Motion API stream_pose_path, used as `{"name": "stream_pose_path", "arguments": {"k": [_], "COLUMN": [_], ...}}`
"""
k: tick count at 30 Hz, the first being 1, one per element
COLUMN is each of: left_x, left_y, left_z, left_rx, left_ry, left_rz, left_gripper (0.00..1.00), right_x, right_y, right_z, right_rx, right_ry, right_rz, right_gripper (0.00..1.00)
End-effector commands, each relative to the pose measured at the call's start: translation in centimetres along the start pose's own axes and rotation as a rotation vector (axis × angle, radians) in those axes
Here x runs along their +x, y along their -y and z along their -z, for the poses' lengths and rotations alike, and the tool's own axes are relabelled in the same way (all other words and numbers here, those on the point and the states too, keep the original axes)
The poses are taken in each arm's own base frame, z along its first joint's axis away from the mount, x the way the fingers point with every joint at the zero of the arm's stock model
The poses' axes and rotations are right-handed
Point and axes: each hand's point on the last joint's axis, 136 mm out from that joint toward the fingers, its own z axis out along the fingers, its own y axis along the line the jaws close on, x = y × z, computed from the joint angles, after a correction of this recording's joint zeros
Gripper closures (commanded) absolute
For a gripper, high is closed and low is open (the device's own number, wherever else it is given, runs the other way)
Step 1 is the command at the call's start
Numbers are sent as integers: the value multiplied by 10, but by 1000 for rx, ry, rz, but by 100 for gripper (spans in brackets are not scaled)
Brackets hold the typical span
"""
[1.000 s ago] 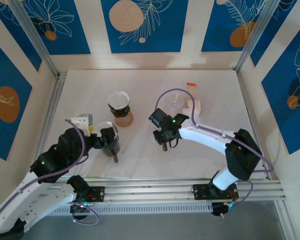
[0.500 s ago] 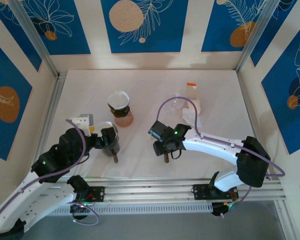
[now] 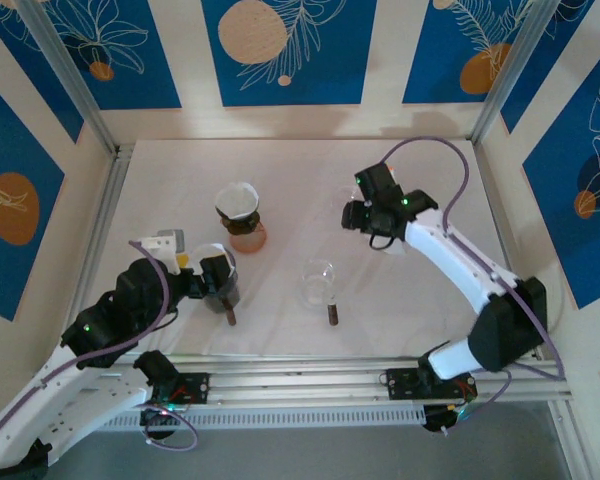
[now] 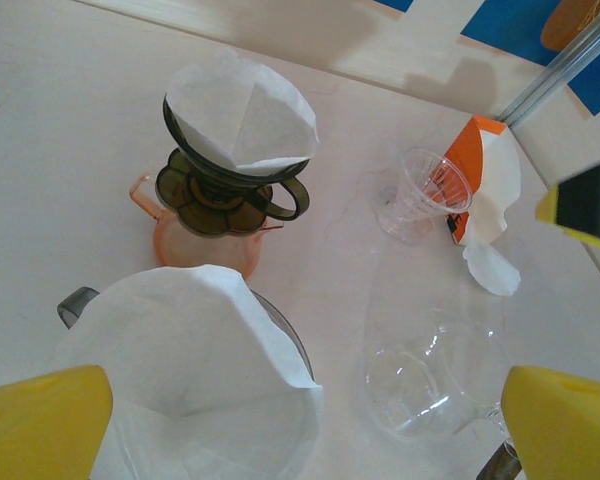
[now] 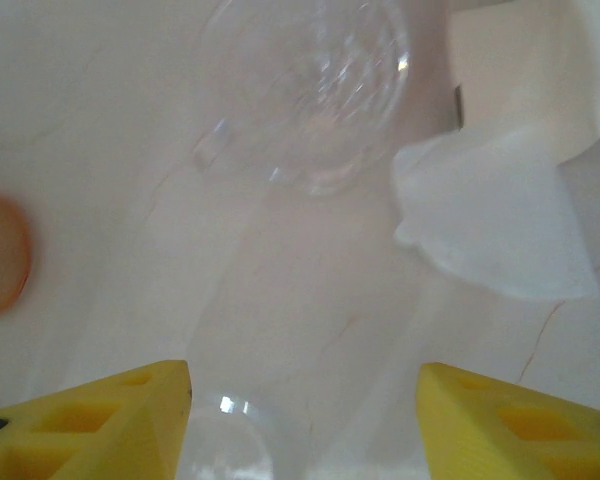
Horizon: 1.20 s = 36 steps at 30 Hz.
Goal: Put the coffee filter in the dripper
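The white-draped table [image 3: 280, 165] takes up most of what I can see, and the right arm [image 3: 460, 265] reaches long across it toward the back. The right gripper [image 5: 305, 372] hangs with its jaws well apart and nothing between them (a hand ready to pick, I'd say, not one carrying).

Straight ahead of that gripper stands a small clear cup [image 5: 315, 90]. Ahead and off to its right lies the loose coffee filter [image 5: 490, 220], a folded white cone flat on the cloth next to the filter pack [image 4: 480, 165]. My guess is that this reach is for that filter.

The glass dripper [image 3: 318, 283] stands well behind the right gripper, toward the arms' bases. It is empty, and it sits in the open middle where either arm could get at it, which makes it the likely home for the filter.

The left gripper [image 4: 305, 400] is spread as wide as it goes and holds nothing. Under it, closer to its left finger, sits a dark dripper [image 4: 77, 300] that already has paper in it. Beyond that is an orange server [image 4: 195, 235] with another lined dripper on top, so neither of those needs a filter.
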Motion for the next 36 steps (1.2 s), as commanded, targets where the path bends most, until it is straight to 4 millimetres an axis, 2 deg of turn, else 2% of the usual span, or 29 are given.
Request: {"name": "stream_pose_path", "arguments": {"k": [1,5,10,22,28,36], "left_x": [0,-1,0,0,0,-2], "left_y": [0,-1,-2,-6,-7,-7], "left_z": [2,3,2,2,3,3], "left_rx": [11,8,4,-15,-20,-17], "left_ry": [3,9,9,18,19,28], "left_rz": [20,24,30,24,22,27], "left_gripper": [0,0,0,0,0,0], "right_x": [-23,-47,-57,-46,-43,-62], "right_y": [3,11,15,12,13,-1], "right_z": [-27,-57,-85,-121,-124,-95], "right_rx": [-12,16,47,76,90,75], "right_ry": [-12,-18,-57,-149,-161,-62], "right_rz": [-37,-69,-94,-102,-101,-59], "right_gripper": [41,45,52,58,59,57]}}
